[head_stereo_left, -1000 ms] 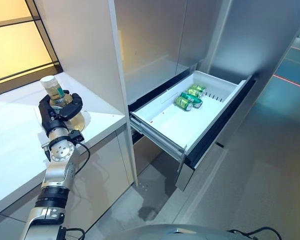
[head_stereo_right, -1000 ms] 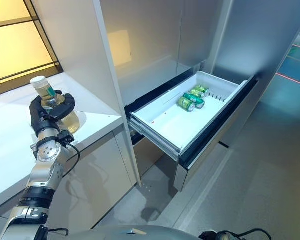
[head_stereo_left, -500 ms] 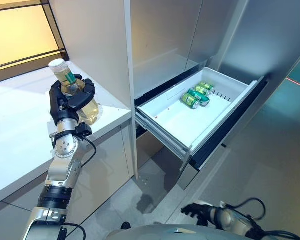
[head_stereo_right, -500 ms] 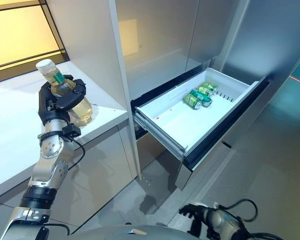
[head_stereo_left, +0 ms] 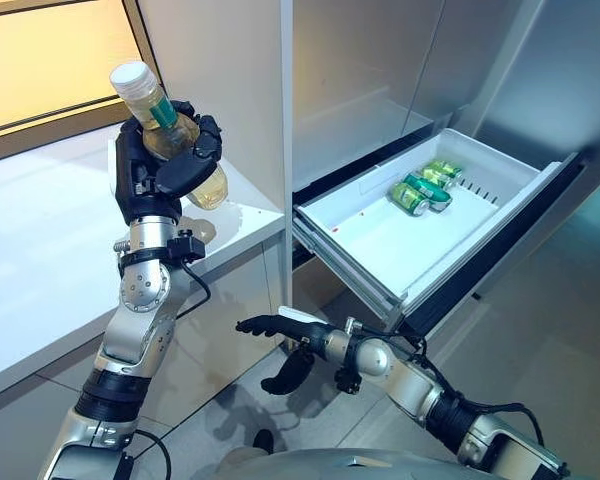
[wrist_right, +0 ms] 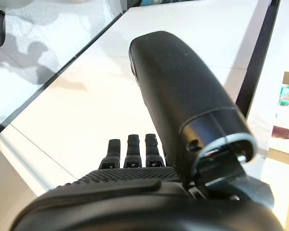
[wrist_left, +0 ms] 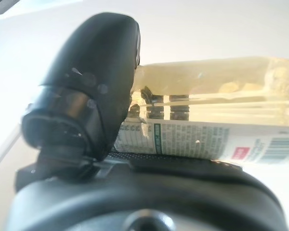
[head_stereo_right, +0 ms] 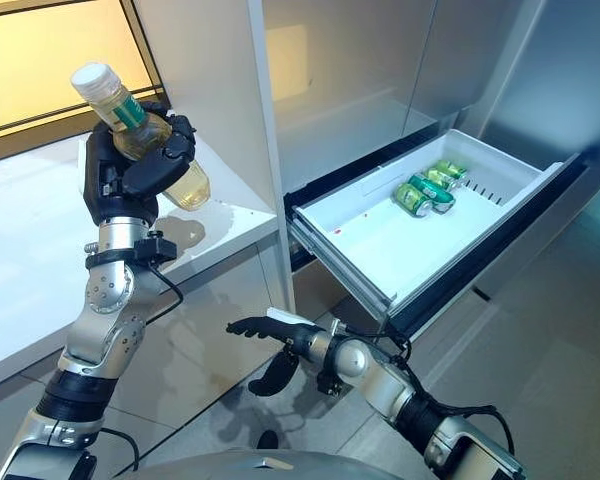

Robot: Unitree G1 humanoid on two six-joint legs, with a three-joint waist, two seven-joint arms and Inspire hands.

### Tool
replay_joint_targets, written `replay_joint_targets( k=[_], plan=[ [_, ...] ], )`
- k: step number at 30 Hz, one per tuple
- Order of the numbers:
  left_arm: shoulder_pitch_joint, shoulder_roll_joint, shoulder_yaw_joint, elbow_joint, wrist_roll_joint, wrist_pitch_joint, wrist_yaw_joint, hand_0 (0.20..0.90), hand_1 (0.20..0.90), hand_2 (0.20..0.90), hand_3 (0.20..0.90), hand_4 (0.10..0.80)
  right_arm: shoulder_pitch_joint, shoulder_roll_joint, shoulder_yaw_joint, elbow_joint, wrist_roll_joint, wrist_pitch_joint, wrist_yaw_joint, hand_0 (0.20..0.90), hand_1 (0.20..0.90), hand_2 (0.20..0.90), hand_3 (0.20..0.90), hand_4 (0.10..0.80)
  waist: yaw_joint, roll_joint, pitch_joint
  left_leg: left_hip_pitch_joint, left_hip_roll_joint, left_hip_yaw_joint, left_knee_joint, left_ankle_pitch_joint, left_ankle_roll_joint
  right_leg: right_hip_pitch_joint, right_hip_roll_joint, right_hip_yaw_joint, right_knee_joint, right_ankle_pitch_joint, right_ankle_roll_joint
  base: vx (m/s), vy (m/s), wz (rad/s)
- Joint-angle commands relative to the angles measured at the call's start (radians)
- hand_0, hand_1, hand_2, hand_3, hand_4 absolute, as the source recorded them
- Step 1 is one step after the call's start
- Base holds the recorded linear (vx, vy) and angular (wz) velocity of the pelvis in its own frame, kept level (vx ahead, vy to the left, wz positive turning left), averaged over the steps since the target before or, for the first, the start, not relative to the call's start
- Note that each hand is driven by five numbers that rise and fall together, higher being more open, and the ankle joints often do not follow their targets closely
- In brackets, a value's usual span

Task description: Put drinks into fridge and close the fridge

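Note:
My left hand (head_stereo_left: 152, 175) is shut on a clear bottle of yellow drink (head_stereo_left: 180, 150) with a white cap and holds it lifted above the white counter (head_stereo_left: 40, 250), tilted. The left wrist view shows the bottle (wrist_left: 216, 110) lying across the palm under the thumb (wrist_left: 91, 86). My right hand (head_stereo_left: 280, 330) is open, fingers straight, low in front of the counter's cabinet. The fridge's white drawer (head_stereo_left: 380, 250) stands pulled open on the right, with green cans (head_stereo_left: 420, 190) lying at its far end.
A tall grey cabinet panel (head_stereo_left: 220, 80) stands between the counter and the fridge. The drawer's dark front (head_stereo_left: 510, 240) juts out over the grey floor (head_stereo_left: 560, 340). A yellow-lit window (head_stereo_left: 50, 60) lies behind the counter.
My left hand has lifted the bottle off the counter and toward the fridge side. My right hand has come up into view below the counter's edge. The camera has shifted.

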Motion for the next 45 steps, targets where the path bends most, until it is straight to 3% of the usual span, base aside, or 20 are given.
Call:
replay_joint_targets(
  k=[1, 9, 16, 24, 28, 35, 45],
  plan=[
    [-0.241, 0.074, 0.013, -0.099, 0.029, -0.162, -0.072, 0.300, 0.300, 0.300, 0.200, 0.100, -0.100, 0.024, -0.025, -0.193, 0.145, -0.051, 0.070, 0.900, 0.900, 0.900, 0.900, 0.800, -0.005, 0.009, -0.062, 0.058, -0.062, -0.002, 0.002, -0.160, 0.045, -0.057, 0.006, 0.004, 0.015, 0.011, 0.042, 0.000, 0.000, 0.00],
    [-0.142, 0.074, 0.060, -0.137, -0.014, -0.244, -0.287, 0.300, 0.300, 0.300, 0.200, 0.100, -0.129, -0.069, -0.215, -0.451, 0.534, 0.057, 0.338, 0.900, 0.900, 0.900, 0.900, 0.800, -0.011, -0.002, -0.058, 0.066, -0.061, 0.005, 0.002, -0.159, 0.048, -0.055, 0.005, 0.009, 0.019, 0.018, 0.043, 0.000, 0.000, 0.00],
    [-0.105, 0.089, 0.120, -0.121, -0.079, -0.313, -0.421, 0.300, 0.300, 0.300, 0.200, 0.100, -0.113, -0.086, -0.385, -0.560, 0.809, 0.052, 0.516, 0.900, 0.900, 0.900, 0.900, 0.800, -0.024, -0.005, -0.071, 0.069, -0.060, 0.021, 0.002, -0.155, 0.051, -0.061, 0.002, 0.015, 0.023, 0.029, 0.044, 0.000, 0.000, 0.00],
    [-0.036, 0.146, 0.240, -0.098, 0.014, -0.305, -0.421, 0.300, 0.300, 0.300, 0.200, 0.100, -0.015, -0.181, -0.637, -0.561, 0.720, 0.017, 0.349, 0.900, 0.900, 0.900, 0.900, 0.800, -0.055, -0.002, -0.085, 0.070, -0.059, 0.039, 0.002, -0.158, 0.052, -0.069, 0.005, 0.033, 0.021, 0.035, 0.047, -0.001, 0.001, -0.04],
    [0.004, 0.183, 0.287, -0.080, 0.059, -0.306, -0.418, 0.300, 0.300, 0.300, 0.200, 0.100, 0.031, -0.213, -0.703, -0.544, 0.695, 0.003, 0.326, 0.900, 0.900, 0.900, 0.900, 0.800, -0.066, 0.002, -0.082, 0.067, -0.058, 0.047, 0.002, -0.158, 0.052, -0.076, 0.007, 0.039, 0.022, 0.036, 0.047, -0.027, 0.001, -0.05],
    [0.007, 0.213, 0.276, -0.072, 0.062, -0.289, -0.444, 0.300, 0.300, 0.300, 0.200, 0.100, 0.001, -0.240, -0.710, -0.521, 0.685, 0.016, 0.265, 0.900, 0.900, 0.900, 0.900, 0.800, -0.069, 0.005, -0.074, 0.065, -0.056, 0.052, 0.002, -0.157, 0.047, -0.075, 0.007, 0.038, 0.016, 0.039, 0.049, -0.008, 0.001, -0.02],
    [-0.025, 0.174, 0.188, -0.098, -0.040, -0.249, -0.522, 0.300, 0.300, 0.300, 0.200, 0.100, -0.108, -0.219, -0.629, -0.460, 0.688, 0.036, 0.200, 0.900, 0.900, 0.900, 0.900, 0.800, -0.051, 0.002, -0.073, 0.062, -0.054, 0.045, 0.002, -0.155, 0.046, -0.074, 0.008, 0.029, 0.015, 0.039, 0.046, 0.000, 0.000, 0.00]
  ],
)
